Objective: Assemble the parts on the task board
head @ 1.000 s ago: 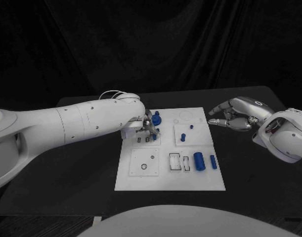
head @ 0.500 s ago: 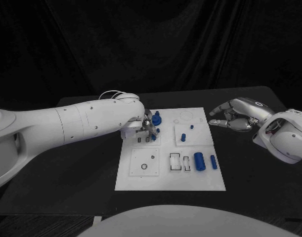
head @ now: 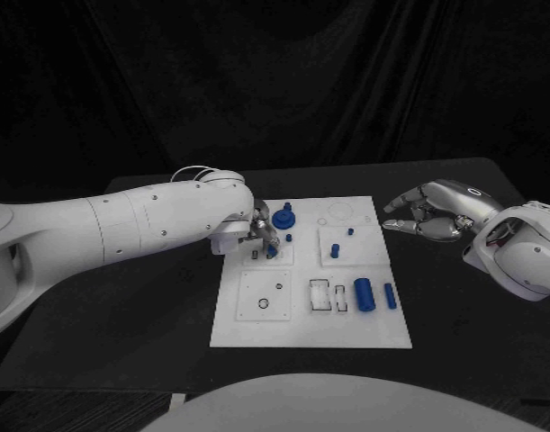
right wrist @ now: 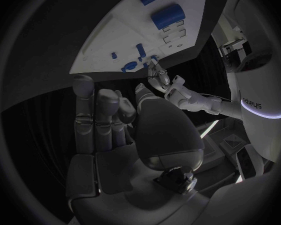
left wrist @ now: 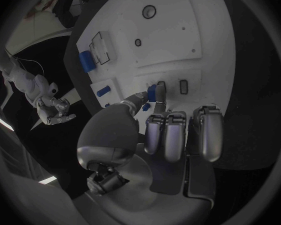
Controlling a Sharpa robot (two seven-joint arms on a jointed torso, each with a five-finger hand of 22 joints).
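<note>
Left hand [head: 259, 236] is moving sideways from a second ago, pinching small blue part [left wrist: 152, 92] over slots at task board's [head: 311, 331] left middle, insertion likely starting; right hand [head: 428, 214] is hovering empty, fingers loosely curled.

task board [head: 311, 315] far-left part hidden by left robot hand [head: 259, 232] | slot contents too small to tell

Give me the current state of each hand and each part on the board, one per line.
left hand: over the task board's far left section, pinching a small blue part.
right hand: off the board beside its far right corner, fingers curled, holding nothing.
large blue cylinder: lying on the board's right side.
thin blue cylinder: lying beside the large one, near the right edge.
blue knob part: standing at the board's far end.
</note>
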